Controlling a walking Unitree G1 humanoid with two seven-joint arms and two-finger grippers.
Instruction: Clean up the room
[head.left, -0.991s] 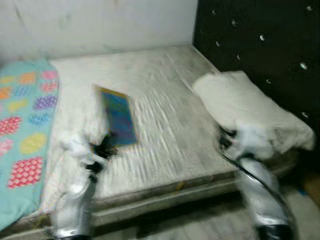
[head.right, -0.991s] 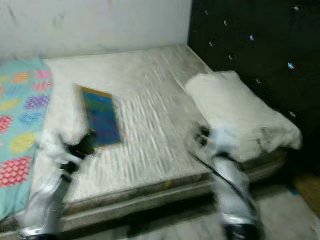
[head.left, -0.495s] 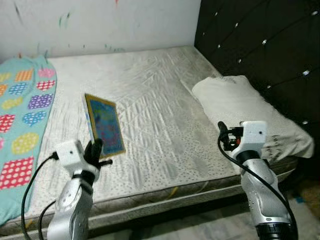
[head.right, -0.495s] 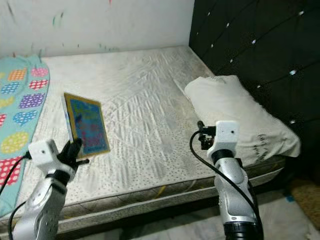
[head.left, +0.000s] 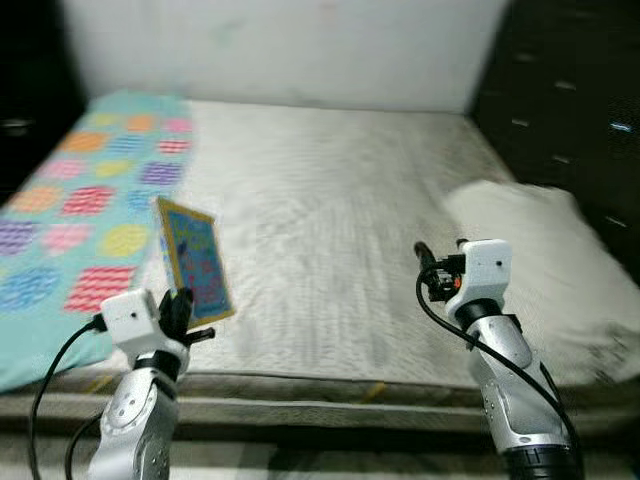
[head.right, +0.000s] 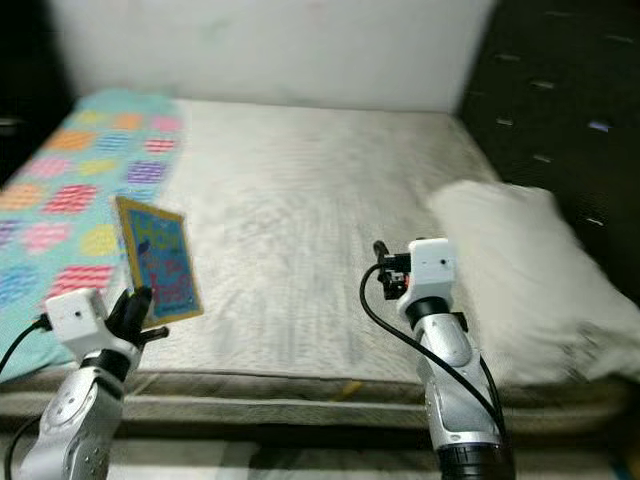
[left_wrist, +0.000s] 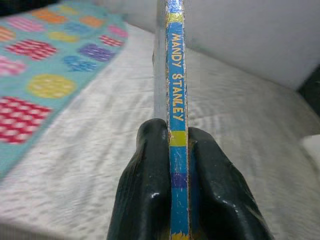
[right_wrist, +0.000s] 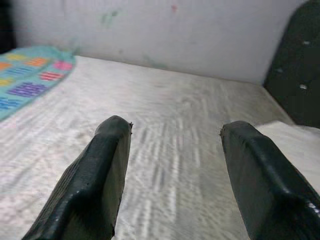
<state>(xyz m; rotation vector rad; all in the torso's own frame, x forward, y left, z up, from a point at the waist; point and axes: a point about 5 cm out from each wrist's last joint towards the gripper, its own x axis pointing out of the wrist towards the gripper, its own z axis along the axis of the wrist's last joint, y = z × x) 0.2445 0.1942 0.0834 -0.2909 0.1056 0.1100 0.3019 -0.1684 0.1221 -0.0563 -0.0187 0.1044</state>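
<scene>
Dim, even indoor light, soft motion blur in head views, dark corners, wrist views sharper

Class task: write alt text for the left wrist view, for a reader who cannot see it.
The left gripper pinches a thin book by its blue and yellow spine, printed "MANDY STANLEY", one black finger on each side. Beyond lie a pale mattress and a turquoise blanket with coloured patches.

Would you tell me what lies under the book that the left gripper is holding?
The book is clamped upright in the left gripper, over the bare quilted mattress beside the patterned blanket. Whatever mattress lies behind its cover is hidden.
</scene>
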